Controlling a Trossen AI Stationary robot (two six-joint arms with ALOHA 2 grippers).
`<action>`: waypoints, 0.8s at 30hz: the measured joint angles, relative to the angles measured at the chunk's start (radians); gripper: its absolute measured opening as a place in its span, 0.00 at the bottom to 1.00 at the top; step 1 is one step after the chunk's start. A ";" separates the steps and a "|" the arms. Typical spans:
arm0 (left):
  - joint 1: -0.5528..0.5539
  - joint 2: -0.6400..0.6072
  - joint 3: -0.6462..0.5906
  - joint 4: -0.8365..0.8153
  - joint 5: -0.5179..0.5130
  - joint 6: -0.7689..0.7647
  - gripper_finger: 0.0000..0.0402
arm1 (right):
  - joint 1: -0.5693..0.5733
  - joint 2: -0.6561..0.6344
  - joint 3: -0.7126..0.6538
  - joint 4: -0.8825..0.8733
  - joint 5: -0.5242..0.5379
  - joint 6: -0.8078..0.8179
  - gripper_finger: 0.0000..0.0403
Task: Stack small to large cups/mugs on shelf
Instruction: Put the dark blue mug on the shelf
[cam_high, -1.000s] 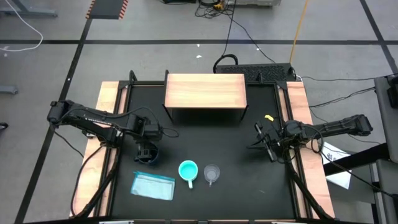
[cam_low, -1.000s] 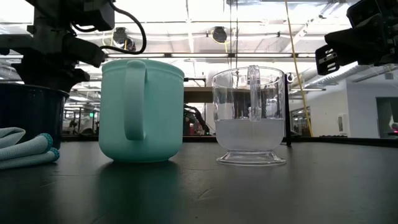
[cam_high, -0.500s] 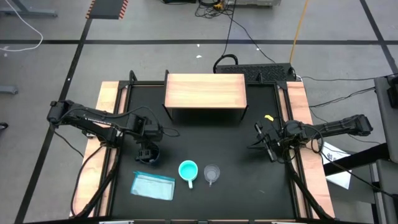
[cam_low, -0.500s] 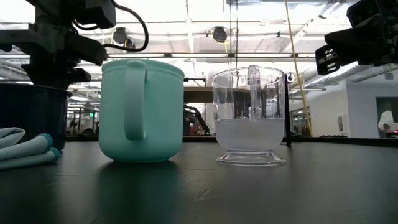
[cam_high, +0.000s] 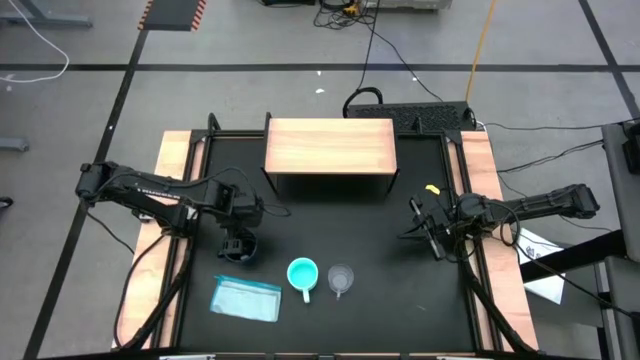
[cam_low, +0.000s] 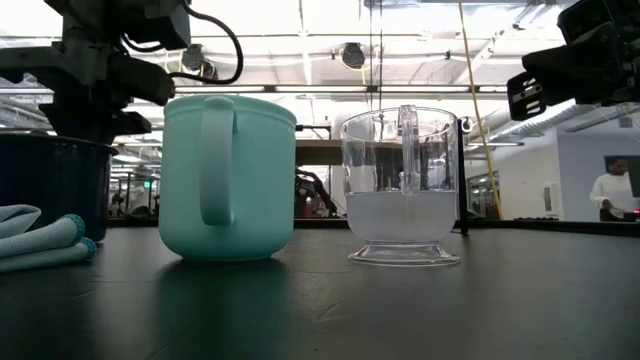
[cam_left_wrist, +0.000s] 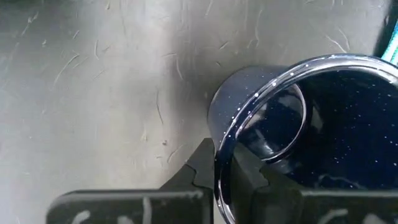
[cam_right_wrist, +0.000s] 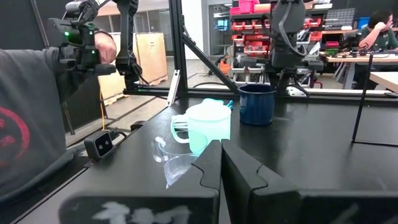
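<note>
The dark navy mug (cam_high: 240, 250) stands upright on the black table at the left; it also shows in the low view (cam_low: 50, 185). My left gripper (cam_left_wrist: 222, 165) is over it from above and shut on its rim. The turquoise mug (cam_high: 303, 273) and the clear cup (cam_high: 341, 279) stand upright side by side on their bases near the front middle. The wooden shelf (cam_high: 330, 146) stands at the far middle with nothing on top. My right gripper (cam_high: 420, 230) hovers at the right, shut and empty. My left gripper pinches the navy mug's rim (cam_left_wrist: 219, 155) with one finger (cam_left_wrist: 245, 171) inside the mug and one finger (cam_left_wrist: 199, 168) outside its wall. The fingers come from above, pointing down. The mug is upright with its base on the table.
A flat light-blue packet (cam_high: 246, 298) lies at the front left beside the navy mug. Light wooden strips (cam_high: 175, 160) run along both table sides. A person in a grey sleeve (cam_right_wrist: 37, 112) stands beyond the table's edge. Bare black table lies between the cups and the shelf.
My left gripper has edged slightly toward the table's right at the navy mug, which stays standing on the table.
</note>
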 joint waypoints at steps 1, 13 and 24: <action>0.008 -0.003 0.006 -0.015 0.001 0.005 0.05 | 0.000 0.000 0.000 0.000 0.000 -0.002 0.00; 0.020 -0.013 0.174 -0.110 -0.020 0.063 0.04 | 0.000 0.000 0.000 0.000 0.000 -0.016 0.00; 0.075 -0.013 0.233 -0.134 -0.025 0.121 0.04 | 0.000 0.000 0.000 0.000 0.000 -0.015 0.00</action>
